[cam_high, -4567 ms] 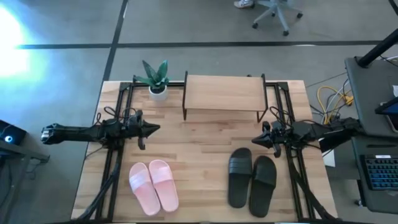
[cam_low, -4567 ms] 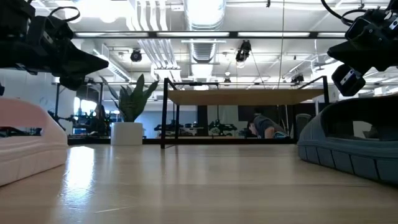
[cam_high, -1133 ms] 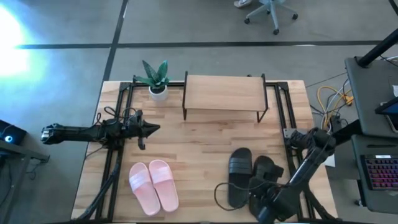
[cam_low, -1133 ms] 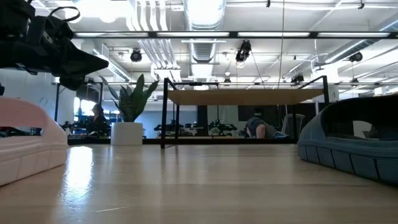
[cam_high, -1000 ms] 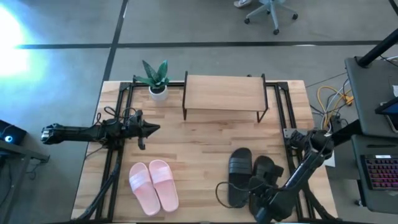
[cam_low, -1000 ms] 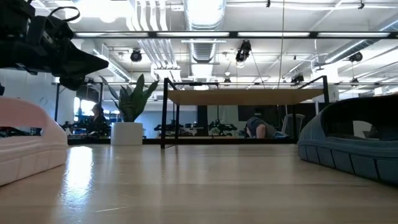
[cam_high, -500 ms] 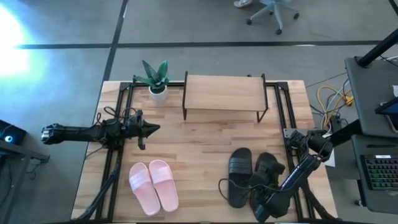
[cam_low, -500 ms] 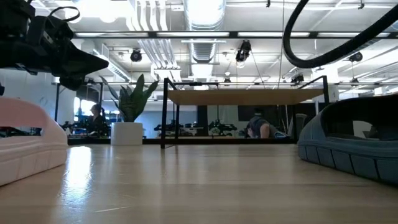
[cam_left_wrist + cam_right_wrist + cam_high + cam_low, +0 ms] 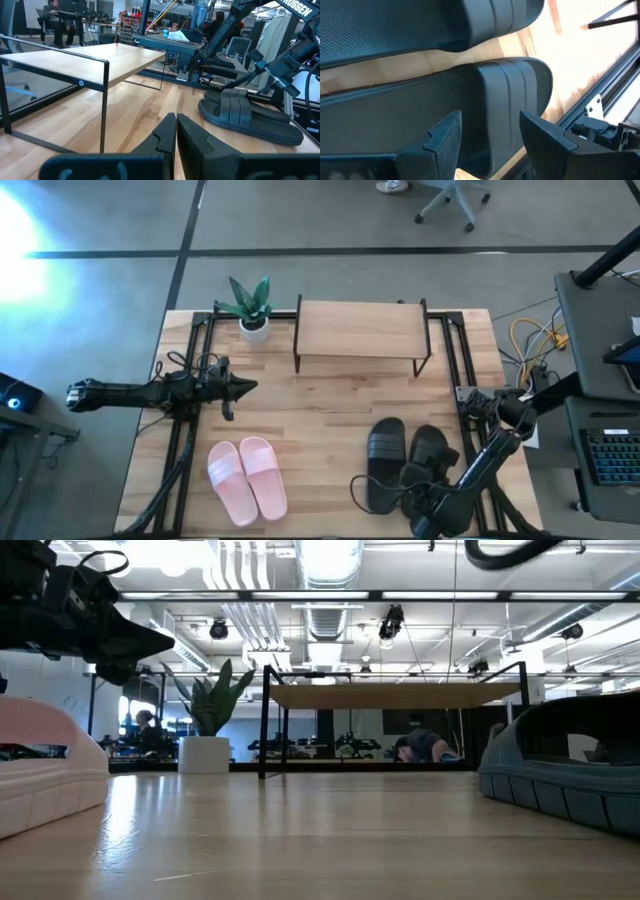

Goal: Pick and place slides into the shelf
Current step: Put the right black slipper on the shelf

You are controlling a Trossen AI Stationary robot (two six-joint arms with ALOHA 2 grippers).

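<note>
Two black slides (image 9: 385,452) lie side by side on the table's near right, soles down. My right gripper (image 9: 490,134) is open and hangs over the right-hand black slide (image 9: 420,110), beside its wide strap (image 9: 515,95). I cannot tell whether its fingers touch the slide. A pale pink pair of slides (image 9: 247,478) lies at the near left. The shelf (image 9: 360,330) stands on thin black legs at the table's far middle. My left gripper (image 9: 250,387) is shut and waits above the table's left, pointing right.
A small potted plant (image 9: 252,308) stands to the left of the shelf. Bare wood lies between the shelf and the two pairs of slides. Black frame rails (image 9: 190,370) run along the table's left and right sides. A person sits in the room behind.
My right arm has moved toward the table's near edge and lower above the black slides, and its gripper has gone out of the low view. Its fingers have opened.
</note>
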